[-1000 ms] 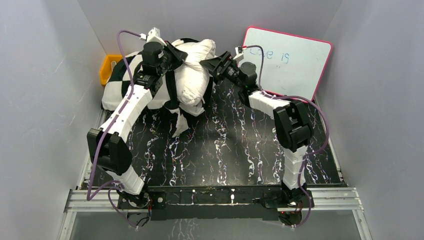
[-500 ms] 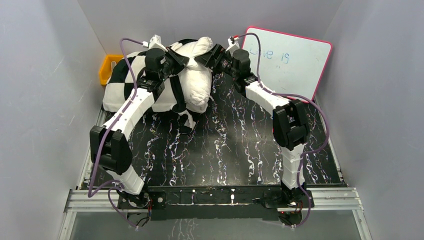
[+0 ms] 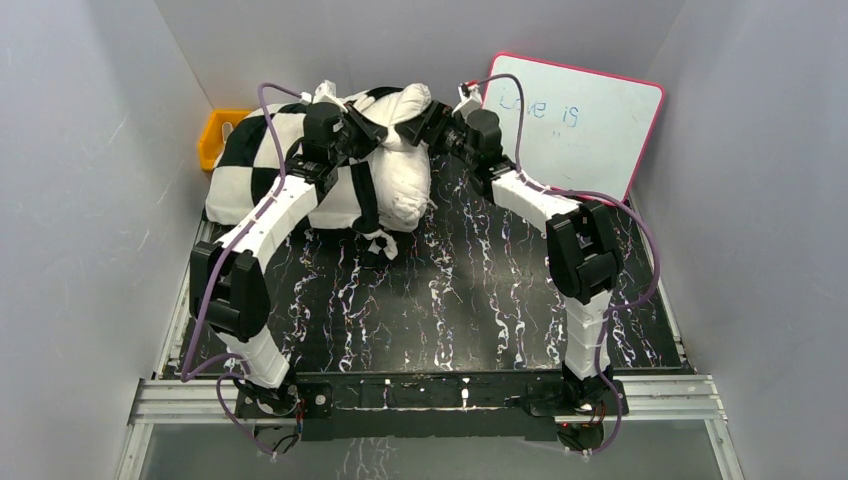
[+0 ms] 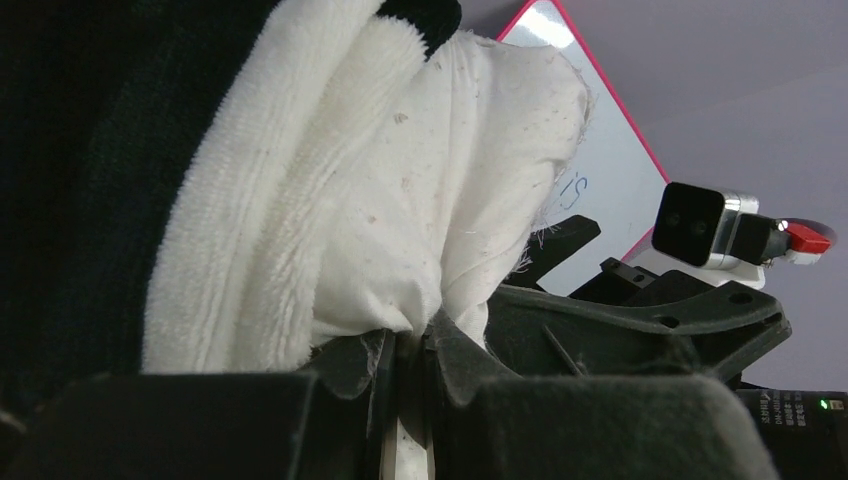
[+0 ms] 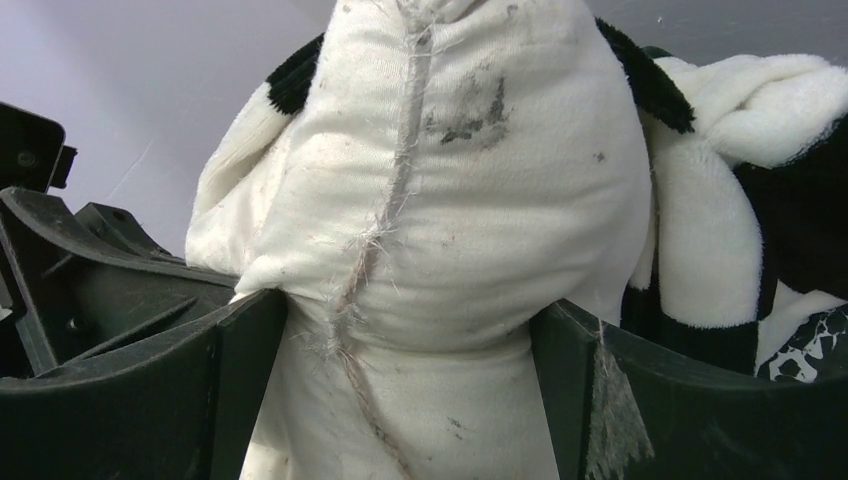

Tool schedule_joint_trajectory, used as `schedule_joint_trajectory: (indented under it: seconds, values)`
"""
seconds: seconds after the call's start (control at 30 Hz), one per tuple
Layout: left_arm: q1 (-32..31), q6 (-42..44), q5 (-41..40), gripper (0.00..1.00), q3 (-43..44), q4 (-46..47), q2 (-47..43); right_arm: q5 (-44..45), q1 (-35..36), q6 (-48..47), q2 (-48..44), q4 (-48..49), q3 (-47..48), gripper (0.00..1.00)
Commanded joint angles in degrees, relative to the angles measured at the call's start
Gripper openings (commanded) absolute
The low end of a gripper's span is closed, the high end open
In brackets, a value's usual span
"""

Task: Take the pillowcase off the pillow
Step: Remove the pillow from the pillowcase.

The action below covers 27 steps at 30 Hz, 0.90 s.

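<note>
The white pillow [image 3: 402, 175] lies at the table's back, its right half out of the checkered pillowcase [image 3: 255, 165], which covers its left half. My left gripper [image 3: 370, 128] is shut on a gathered pinch of smooth pillow fabric [image 4: 470, 150] at the top end, with fuzzy pillowcase cloth [image 4: 250, 220] right beside its fingers; its jaws [image 4: 410, 345] are closed. My right gripper [image 3: 420, 118] comes from the right. Its fingers press into both sides of the pillow's seamed end [image 5: 450, 200], gripper [image 5: 400, 320]. Pillowcase cloth [image 5: 700, 240] shows at the right.
A pink-framed whiteboard [image 3: 580, 120] leans at the back right. An orange bin [image 3: 215, 135] sits at the back left behind the pillowcase. Grey walls close in on both sides. A checkered tail [image 3: 376, 245] hangs onto the black marbled table [image 3: 450, 300].
My right gripper barely moved and stayed open round the pillow's end. My left gripper moved right with its pinch of fabric, and the pillow's top end shifted right.
</note>
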Motion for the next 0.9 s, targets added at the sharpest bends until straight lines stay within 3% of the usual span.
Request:
schedule_joint_trajectory:
  seconds: [0.0, 0.27, 0.47, 0.53, 0.57, 0.63, 0.67, 0.7, 0.87]
  values:
    - [-3.8, -1.7, 9.0, 0.00, -2.1, -2.2, -2.4, -4.6, 2.3, 4.5, -6.0, 28.5, -6.3, 0.99]
    - [-2.7, -2.5, 10.8, 0.00, -1.3, -2.7, -2.9, -13.0, -2.4, 23.2, -0.1, 63.3, -12.3, 0.98]
    - [-0.9, -1.9, 10.1, 0.00, -1.8, -4.4, -3.5, -14.4, -5.8, 29.9, -0.8, 69.9, -14.8, 0.99]
    - [-0.8, -1.6, 10.2, 0.00, -1.8, -3.9, -3.9, -20.1, -6.8, 28.5, -1.9, 60.4, -12.2, 0.98]
    - [-0.8, -1.1, 10.2, 0.00, -1.0, -3.7, -4.2, -21.8, -7.4, 20.7, -5.6, 46.1, -13.1, 0.98]
    - [-0.6, -0.1, 8.9, 0.00, 1.0, -3.9, -4.4, -12.4, -7.2, 2.7, -14.1, 19.7, -16.3, 0.99]
    - [-0.5, 0.4, 8.8, 0.00, 2.7, -3.8, -3.7, 0.7, -6.9, -4.2, -18.5, 6.2, -17.3, 0.99]
    - [-0.4, 0.6, 9.2, 0.00, 5.1, -4.0, -2.7, 6.3, -7.0, -6.3, -19.9, 1.2, -18.1, 0.98]
    - [-0.4, -0.6, 11.1, 0.00, 8.3, -3.2, -0.8, 3.3, -7.0, -5.8, -13.1, 2.0, -13.6, 0.98]
